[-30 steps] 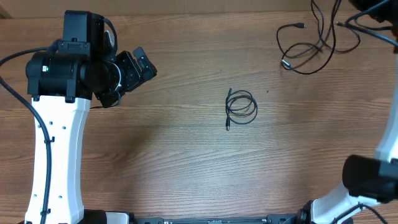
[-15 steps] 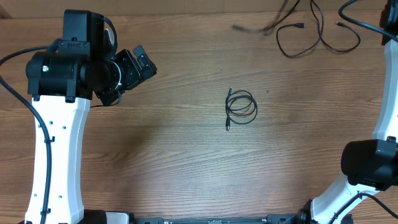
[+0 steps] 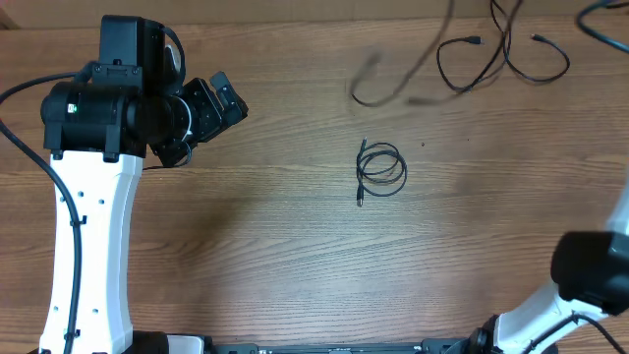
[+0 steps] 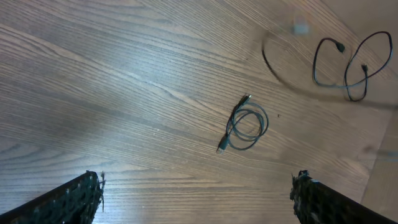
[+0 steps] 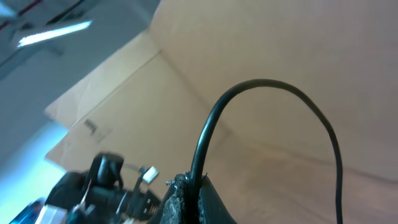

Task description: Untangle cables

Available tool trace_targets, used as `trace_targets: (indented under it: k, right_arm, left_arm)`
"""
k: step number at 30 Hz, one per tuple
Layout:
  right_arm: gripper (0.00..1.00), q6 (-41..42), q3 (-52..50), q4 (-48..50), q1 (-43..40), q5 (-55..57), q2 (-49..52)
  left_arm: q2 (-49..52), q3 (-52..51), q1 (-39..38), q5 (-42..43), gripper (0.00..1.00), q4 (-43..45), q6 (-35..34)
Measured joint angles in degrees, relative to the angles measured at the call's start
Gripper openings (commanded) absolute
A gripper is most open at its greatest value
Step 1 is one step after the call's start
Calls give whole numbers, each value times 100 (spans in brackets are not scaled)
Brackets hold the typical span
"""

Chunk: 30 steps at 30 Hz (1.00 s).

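A small round coiled cable (image 3: 380, 169) lies mid-table; it also shows in the left wrist view (image 4: 245, 124). Loose wavy cables (image 3: 501, 64) lie at the far right of the table, seen also in the left wrist view (image 4: 351, 62). One strand (image 3: 393, 90) is a blur, swinging in the air to their left. My right gripper (image 5: 194, 183) is shut on a black cable (image 5: 267, 84) that arcs up out of its fingers; it is outside the overhead view. My left gripper (image 3: 221, 103) is open and empty at the far left, well away from the cables, its fingers (image 4: 68, 199) spread wide.
The left arm's white body (image 3: 93, 226) stands along the left edge. The right arm's base (image 3: 590, 285) sits at the lower right. A cardboard wall (image 5: 280, 37) fills the right wrist view's background.
My right gripper has risen out of the overhead view's top right corner, holding a cable. One end of the loose cables has lifted off the table and swung left. The left arm has not moved.
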Motion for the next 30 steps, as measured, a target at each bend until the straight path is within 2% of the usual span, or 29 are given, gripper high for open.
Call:
trace_targets:
  k: [8, 12, 16, 21, 25, 30]
  right_arm:
    - [4, 479, 0, -74, -990, 363, -514]
    - [4, 588, 0, -704, -1456, 544, -542]
    - [4, 566, 7, -1751, -1805, 925, -540]
    - [4, -337, 15, -3639, -1982, 1941, -540]
    - [4, -1438, 15, -5082, -1930, 3462, -538]
    - [4, -2142, 15, -5810, -1860, 5176, -522]
  left_arm:
    - [0, -4, 0, 0, 100, 0, 0]
    - [0, -4, 0, -2, 100, 2, 0]
    - [0, -4, 0, 0, 100, 4, 0]
    - [0, -13, 0, 0, 100, -9, 0]
    - [0, -15, 0, -2, 100, -26, 0]
    - [0, -15, 0, -2, 100, -11, 0]
